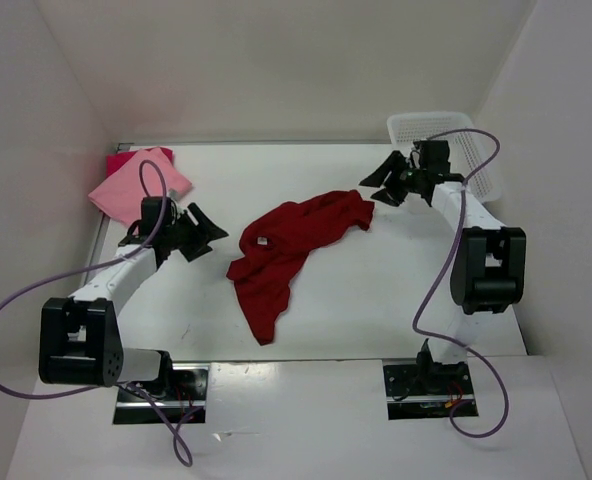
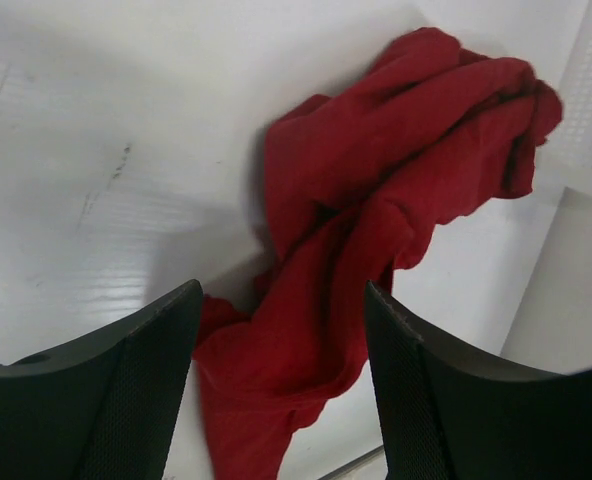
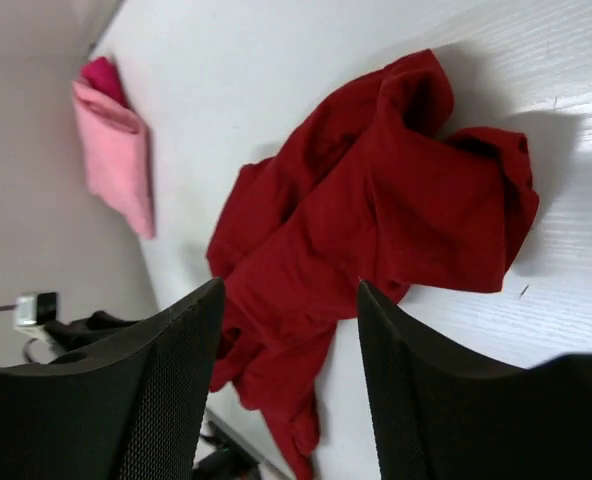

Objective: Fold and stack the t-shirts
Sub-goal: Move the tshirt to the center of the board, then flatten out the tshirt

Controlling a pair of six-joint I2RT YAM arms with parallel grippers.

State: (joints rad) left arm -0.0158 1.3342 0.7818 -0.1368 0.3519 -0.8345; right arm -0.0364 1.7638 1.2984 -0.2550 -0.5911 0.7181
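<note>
"Left wrist view first: what did you note?"

"Your left gripper (image 2: 281, 400) had its fingers (image 2: 126, 400) spread wide, with nothing between them. Beyond the tips, the crimson t-shirt (image 2: 376, 200) lay crumpled on the table (image 2: 96, 150). On the right wrist view, your right gripper (image 3: 291, 390) was likewise wide and empty, with the same shirt ahead of it."

"Which arm was nearer?"

"From above, the shirt's long axis ran diagonally. Its far end lay just beside your right gripper, and a narrow tail pointed toward the near edge. Your left gripper sat near the bunched middle, on the shirt's left flank. Neither touched cloth. I judged the two about equally near, one to each side, so spreading it flat would need both."

"And the count?"

"Three shirts: the crimson one loose mid-table, and a light pink t-shirt (image 1: 136, 188) folded at the far left corner, lying on a magenta t-shirt (image 1: 124, 160). One basket (image 1: 431, 118) at far right. Two arms."
</note>
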